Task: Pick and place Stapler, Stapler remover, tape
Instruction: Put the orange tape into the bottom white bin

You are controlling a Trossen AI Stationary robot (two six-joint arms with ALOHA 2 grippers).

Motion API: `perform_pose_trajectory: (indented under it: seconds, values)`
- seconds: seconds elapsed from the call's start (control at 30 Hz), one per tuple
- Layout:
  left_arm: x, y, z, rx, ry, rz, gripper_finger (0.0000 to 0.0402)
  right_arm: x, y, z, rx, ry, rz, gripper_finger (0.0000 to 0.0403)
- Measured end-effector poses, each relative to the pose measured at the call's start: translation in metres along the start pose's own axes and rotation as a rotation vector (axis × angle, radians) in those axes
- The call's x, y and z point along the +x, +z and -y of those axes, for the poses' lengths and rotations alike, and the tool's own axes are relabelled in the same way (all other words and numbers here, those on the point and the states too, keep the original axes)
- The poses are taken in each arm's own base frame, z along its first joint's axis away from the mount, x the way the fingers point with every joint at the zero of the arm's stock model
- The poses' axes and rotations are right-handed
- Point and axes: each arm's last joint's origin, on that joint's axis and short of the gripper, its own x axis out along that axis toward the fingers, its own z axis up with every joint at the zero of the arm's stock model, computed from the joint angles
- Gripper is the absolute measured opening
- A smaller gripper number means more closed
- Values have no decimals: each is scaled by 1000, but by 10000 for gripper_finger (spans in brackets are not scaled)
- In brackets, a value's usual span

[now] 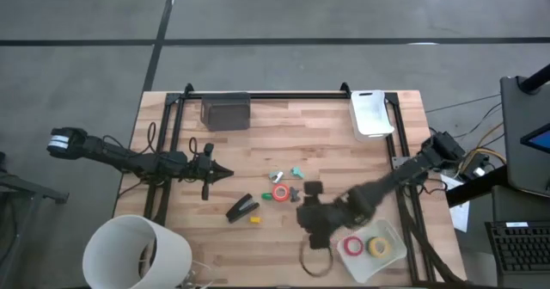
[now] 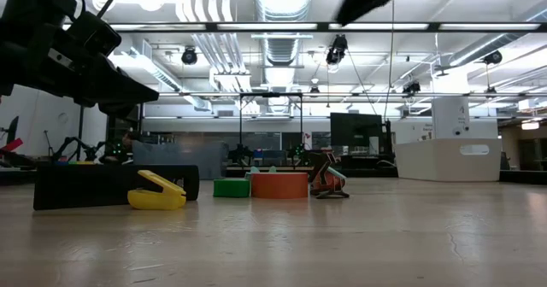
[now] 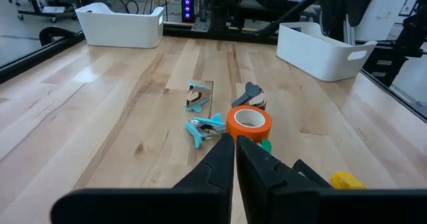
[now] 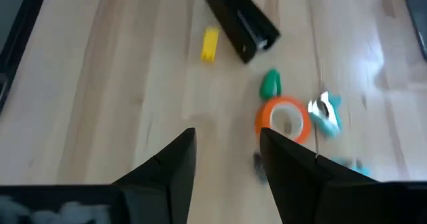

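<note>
The black stapler lies flat on the wood, also in the right wrist view, with a small yellow piece beside it. The orange tape roll lies flat in the middle, next to a small green piece. Teal staple removers lie just beyond it. A red roll and a yellow roll lie in the white tray. My right gripper hovers open just near-right of the orange roll. My left gripper waits shut, left of the group.
A white bin and a dark box stand at the far edge. A white bucket sits at the near left corner. A black piece lies by the removers, and a black cable loop hangs from my right arm near the tray.
</note>
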Motion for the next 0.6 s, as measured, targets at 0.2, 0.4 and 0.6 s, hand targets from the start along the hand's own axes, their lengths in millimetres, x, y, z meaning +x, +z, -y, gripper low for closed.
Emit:
perform_pose_trajectory:
  seconds: [0.2,0.4,0.6]
  values:
    - [0,0,0,0,0,0,19,30,8,32,-26,58,6,145]
    - [0,-2,0,2,2,-16,20,64,7,55,-5,118,9,137]
    - [0,-2,0,2,2,-17,19,96,-1,71,24,95,-42,154]
